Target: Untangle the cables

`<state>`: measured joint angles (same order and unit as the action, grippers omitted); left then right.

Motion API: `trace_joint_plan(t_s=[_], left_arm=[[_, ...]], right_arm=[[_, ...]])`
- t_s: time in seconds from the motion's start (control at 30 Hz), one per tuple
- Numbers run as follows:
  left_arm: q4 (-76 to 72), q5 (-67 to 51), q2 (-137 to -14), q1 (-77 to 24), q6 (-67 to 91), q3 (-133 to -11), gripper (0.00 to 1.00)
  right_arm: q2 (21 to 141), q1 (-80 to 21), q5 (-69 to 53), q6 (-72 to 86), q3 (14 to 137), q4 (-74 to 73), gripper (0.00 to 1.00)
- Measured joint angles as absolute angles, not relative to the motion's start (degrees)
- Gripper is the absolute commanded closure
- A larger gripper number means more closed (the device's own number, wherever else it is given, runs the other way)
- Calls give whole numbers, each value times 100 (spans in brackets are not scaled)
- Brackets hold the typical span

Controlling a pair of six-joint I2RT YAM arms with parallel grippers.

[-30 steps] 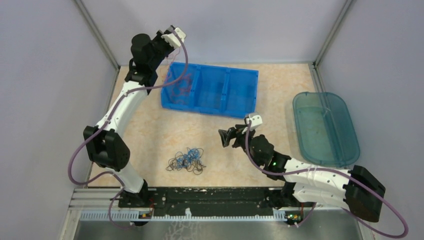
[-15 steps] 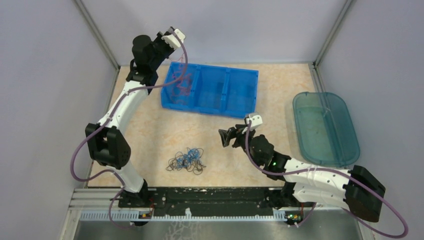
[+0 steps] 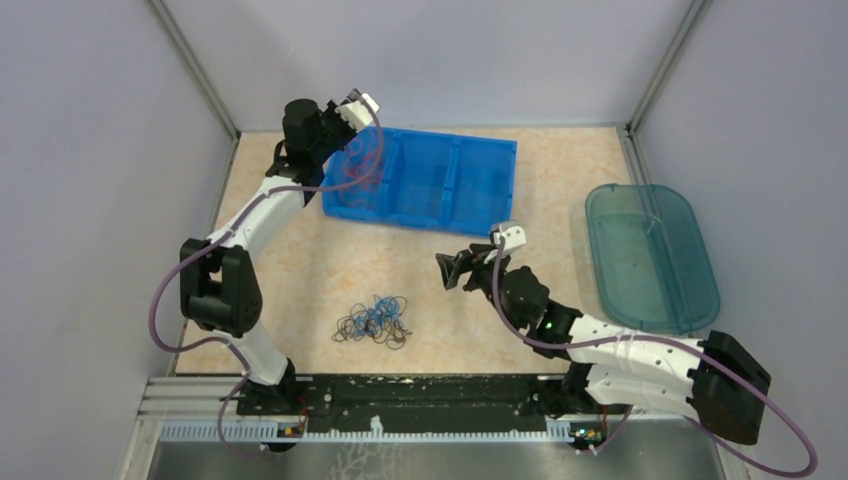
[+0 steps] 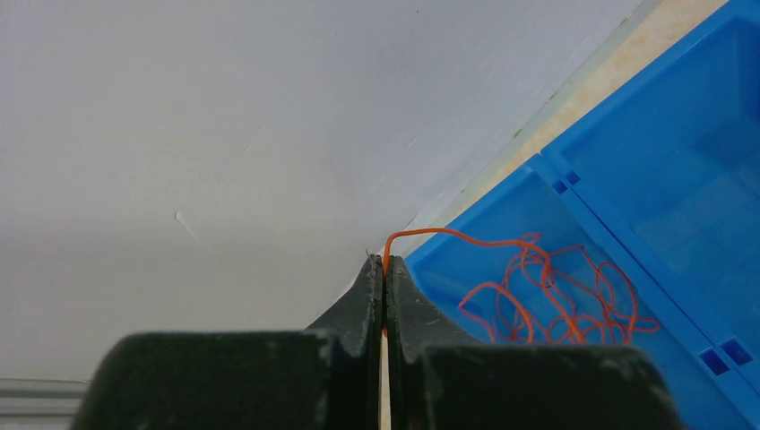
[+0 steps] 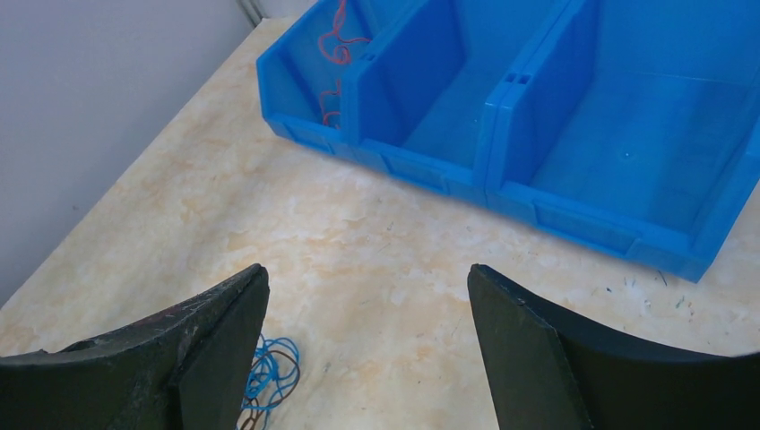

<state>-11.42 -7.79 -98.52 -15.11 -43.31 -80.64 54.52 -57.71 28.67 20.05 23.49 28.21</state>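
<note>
Grey walls (image 3: 80, 150) enclose the beige worktop (image 3: 300, 250). At the blue bin (image 3: 470, 190), the left claw (image 4: 384, 264) pinches a red cable (image 4: 542, 273); the right claw (image 5: 366, 278) gapes.

Near me, a cable clump (image 3: 373, 321) on the bench (image 3: 300, 255); behind it a bin (image 3: 440, 185), wire (image 3: 366, 172) in its left compartment; tray (image 3: 650, 255) right.

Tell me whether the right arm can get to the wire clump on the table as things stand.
Probably yes. The right claw hangs open over bare table, and the clump lies loose to its left, with nothing between them.
</note>
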Motion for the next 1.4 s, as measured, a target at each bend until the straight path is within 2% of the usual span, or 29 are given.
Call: trace_joint_plan(t_s=[0.1,0.4,0.57,0.73,0.87,1.17,1.4], left_arm=[[-1118,-784,-9867,-1529,-4313,-8068,90],[-410,-862,-10186,-1540,-4211,-8455,36],[161,-972,-10226,-1538,-4195,-8739,22],[965,-1439,-10175,-1479,-4073,-9233,1],[1900,-2141,-9636,-1356,-4051,-9159,0],[3699,-3524,-6882,-1267,-4845,-6869,3],[4696,-3791,-6267,-1310,-5551,-5568,17]], right_arm=[[5450,-5758,2873,2012,2349,2814,17],[5448,-5758,2930,2016,2349,2714,17],[5448,-5758,2926,2018,2368,2628,17],[5450,-5756,2735,2005,2434,2532,17],[5695,-5756,1968,1900,2652,2480,20],[7456,-5756,-110,1859,3100,2641,31],[8449,-5756,-895,2071,3323,2853,36]])
